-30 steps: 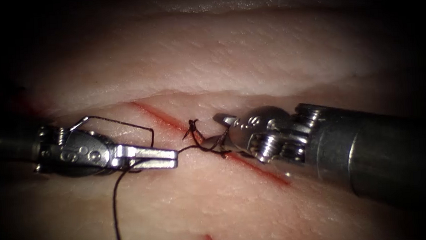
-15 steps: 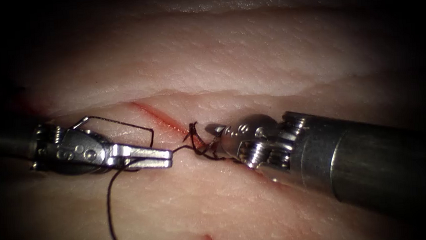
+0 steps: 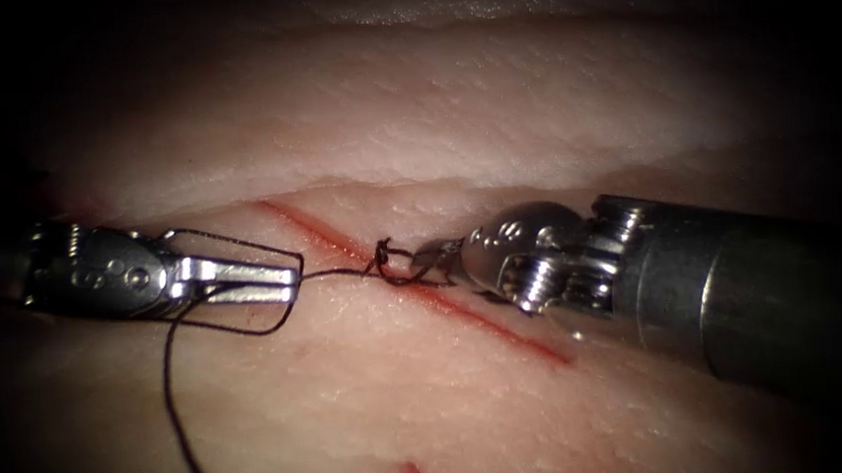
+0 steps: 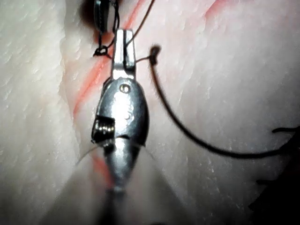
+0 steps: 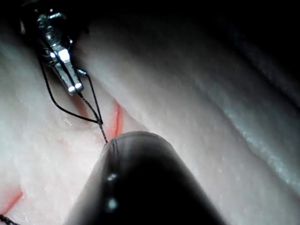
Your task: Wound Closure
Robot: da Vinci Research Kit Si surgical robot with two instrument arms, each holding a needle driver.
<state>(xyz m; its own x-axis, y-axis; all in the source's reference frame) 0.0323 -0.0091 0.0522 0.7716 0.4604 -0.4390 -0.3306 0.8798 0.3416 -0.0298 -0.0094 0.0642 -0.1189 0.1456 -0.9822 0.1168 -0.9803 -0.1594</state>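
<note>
Both tools grip thread (image 3: 344,272) at the cut (image 3: 486,316), with a knot (image 3: 383,257) not yet tight on it.

Left tool (image 3: 280,278): jaws closed on the thread, lying on the tissue (image 3: 492,113) left of the cut; it has drawn back leftward since a second ago, and the thread from its jaws to the knot is now nearly straight. A loop of thread hangs around its jaws, and a long strand trails from them toward the near edge. Right tool (image 3: 432,258): jaws closed on the thread just right of the knot, tip resting over the cut. The knot is not yet tight: an open loop still shows between it and the right tool's tip, on the red line of the cut. The needle cannot be located. Left wrist view: left tool (image 4: 123,49) shut, thread (image 4: 187,136) beside it. Right wrist view: left tool (image 5: 71,79) with thread (image 5: 65,107) looped about it.
</note>
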